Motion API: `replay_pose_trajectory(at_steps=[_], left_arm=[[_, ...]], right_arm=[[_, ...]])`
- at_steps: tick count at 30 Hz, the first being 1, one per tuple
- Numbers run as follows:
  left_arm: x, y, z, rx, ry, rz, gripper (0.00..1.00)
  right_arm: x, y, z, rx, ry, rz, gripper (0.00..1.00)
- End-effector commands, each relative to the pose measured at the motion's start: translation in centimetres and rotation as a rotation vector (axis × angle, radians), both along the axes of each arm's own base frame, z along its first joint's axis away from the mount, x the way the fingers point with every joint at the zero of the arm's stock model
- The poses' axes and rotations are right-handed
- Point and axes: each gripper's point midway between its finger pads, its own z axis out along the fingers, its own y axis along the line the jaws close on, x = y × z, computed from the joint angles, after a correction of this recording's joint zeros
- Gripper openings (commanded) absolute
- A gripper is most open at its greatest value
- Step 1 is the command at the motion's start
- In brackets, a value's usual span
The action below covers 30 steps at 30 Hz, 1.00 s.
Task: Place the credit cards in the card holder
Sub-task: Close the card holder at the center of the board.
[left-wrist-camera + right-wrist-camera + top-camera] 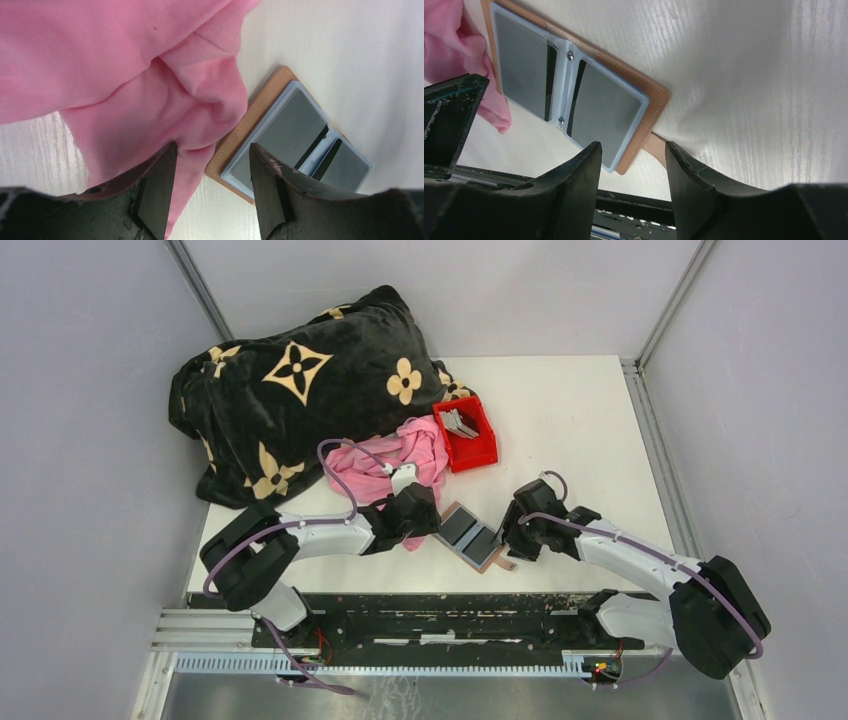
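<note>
The card holder (470, 537) lies open on the white table between my two grippers, tan outside with light blue sleeves inside. In the wrist views the card holder (295, 135) (569, 95) shows a plain grey window in each sleeve, and its snap tab (655, 145) sticks out toward the near edge. Several grey credit cards (458, 422) stand in the red bin. My left gripper (425, 512) (212, 150) hovers open at the holder's left end, over the pink cloth's hem. My right gripper (512, 530) (633, 146) is open at the holder's right corner and grips nothing.
A pink cloth (400, 455) (125, 75) lies against the holder's left side. Behind it are a black blanket with tan flowers (300, 380) and the red bin (481, 447). The black rail (430, 615) runs along the table's near edge.
</note>
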Motion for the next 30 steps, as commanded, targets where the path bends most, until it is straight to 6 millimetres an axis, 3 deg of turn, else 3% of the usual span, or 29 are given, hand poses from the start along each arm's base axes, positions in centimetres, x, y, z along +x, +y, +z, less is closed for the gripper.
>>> replay_pose_trajectory(at_steps=[1, 11, 20, 25, 30], left_arm=[[1.1, -1.7, 1.2, -0.015, -0.044, -0.07, 0.63], [0.3, -2.4, -0.6, 0.005, 0.02, -0.114, 0.62], [-1.7, -1.2, -2.2, 0.012, 0.088, -0.123, 0.6], [-3.4, -0.6, -3.1, 0.001, 0.126, -0.126, 0.59], [-4.9, -0.6, -3.5, -0.008, 0.148, -0.143, 0.57]], right_arm=[[1.2, 0.5, 0.0, 0.06, -0.033, -0.061, 0.56], [0.7, -1.2, -2.9, 0.06, 0.04, -0.092, 0.56], [-2.2, -1.6, -5.1, 0.101, 0.126, -0.101, 0.56], [-2.6, -1.1, -5.1, 0.15, 0.128, -0.099, 0.56], [-1.6, -0.1, -3.9, 0.214, 0.089, -0.101, 0.56]])
